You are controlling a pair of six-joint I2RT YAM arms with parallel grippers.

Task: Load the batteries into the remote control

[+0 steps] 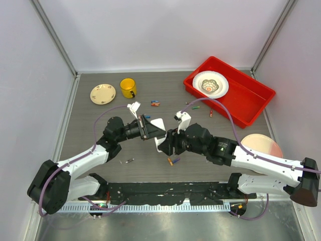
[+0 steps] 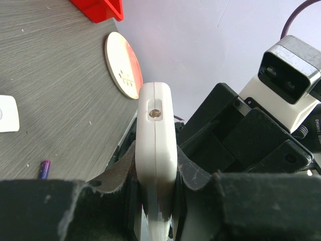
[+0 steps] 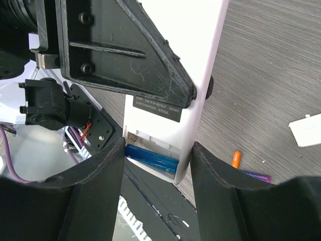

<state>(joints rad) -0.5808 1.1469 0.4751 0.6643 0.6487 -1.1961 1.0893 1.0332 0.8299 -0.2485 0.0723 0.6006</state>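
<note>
Your left claw point(image 1: 147, 128) is clenched on the remote control point(image 2: 156, 133). Its pads pinch the two flat faces, so the white body lies roughly flat, held up off the table point(image 1: 100, 145). Your right claw point(image 3: 158, 150) straddles the remote's opposite end, one finger along each narrow side. The pads sit at or against those edges, but you cannot tell whether they press. Between those fingers the remote's bay lies open, and one blue battery point(image 3: 152, 159) rests inside it.

Just beside the remote, on its near side, an orange battery point(image 3: 235, 159) and a purple battery point(image 3: 258, 176) lie on the wood, close together. A small white piece point(image 3: 307, 130) lies flat near the remote. More of the batteries point(image 1: 155, 104) lie in a small cluster on the remote's far side, and a lone one point(image 1: 129, 160) lies to its near left.

Well apart from the remote, at far left, stand a yellow mug point(image 1: 128, 88) and a small plate point(image 1: 103, 93). At far right a red tray point(image 1: 251, 98) holds a bowl point(image 1: 210, 84). A pink plate point(image 1: 263, 145) lies to the remote's right.
</note>
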